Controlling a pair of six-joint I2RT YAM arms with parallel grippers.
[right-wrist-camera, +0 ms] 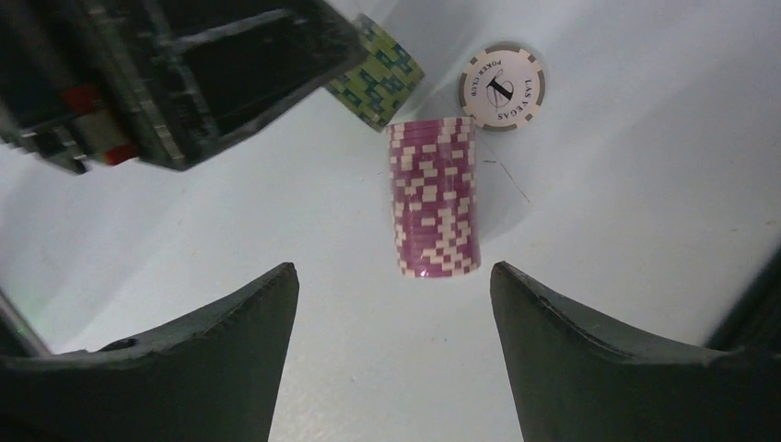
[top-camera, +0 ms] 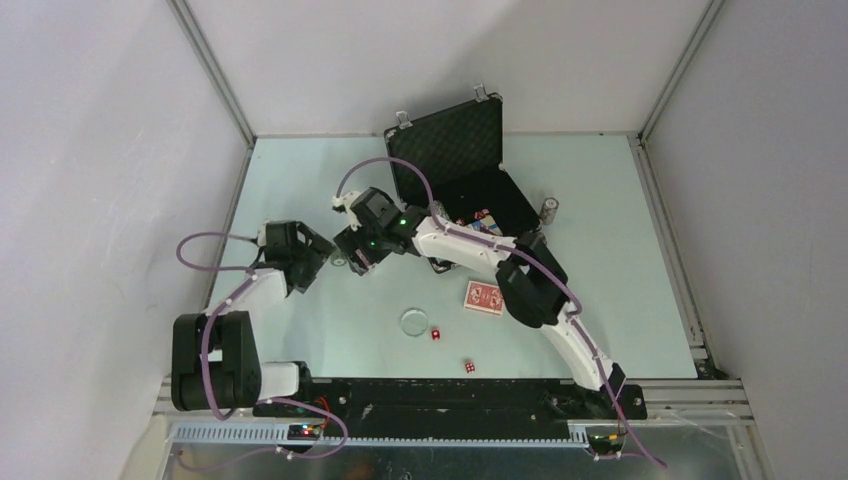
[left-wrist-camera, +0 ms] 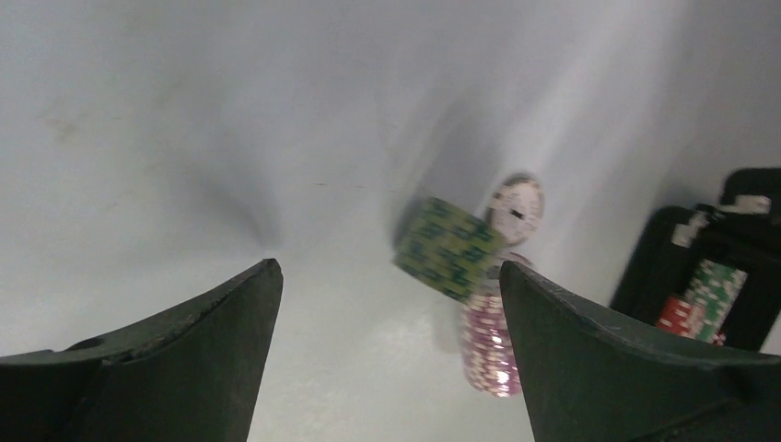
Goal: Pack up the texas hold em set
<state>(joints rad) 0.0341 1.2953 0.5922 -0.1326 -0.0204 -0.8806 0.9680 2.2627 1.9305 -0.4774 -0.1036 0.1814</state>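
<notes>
The open black briefcase [top-camera: 455, 165] stands at the back of the table, with red and green chips [left-wrist-camera: 705, 299] showing inside it. A purple-and-white chip stack [right-wrist-camera: 433, 195] lies on its side on the table, just ahead of my open right gripper [right-wrist-camera: 393, 267], which holds nothing. A green chip stack [right-wrist-camera: 378, 78] sits tilted behind it, beside a single grey chip [right-wrist-camera: 502, 87]. My left gripper [left-wrist-camera: 389, 267] is open and empty, with the green stack [left-wrist-camera: 448, 249] and purple stack [left-wrist-camera: 490, 341] near its right finger. Red-backed cards [top-camera: 484, 297], a clear disc [top-camera: 414, 321] and two red dice [top-camera: 436, 334] lie nearer the front.
A separate chip stack [top-camera: 549, 209] stands right of the briefcase. The two grippers [top-camera: 335, 258] are close together at the table's left middle. The left gripper's body [right-wrist-camera: 184, 74] fills the top left of the right wrist view. Grey walls enclose the table.
</notes>
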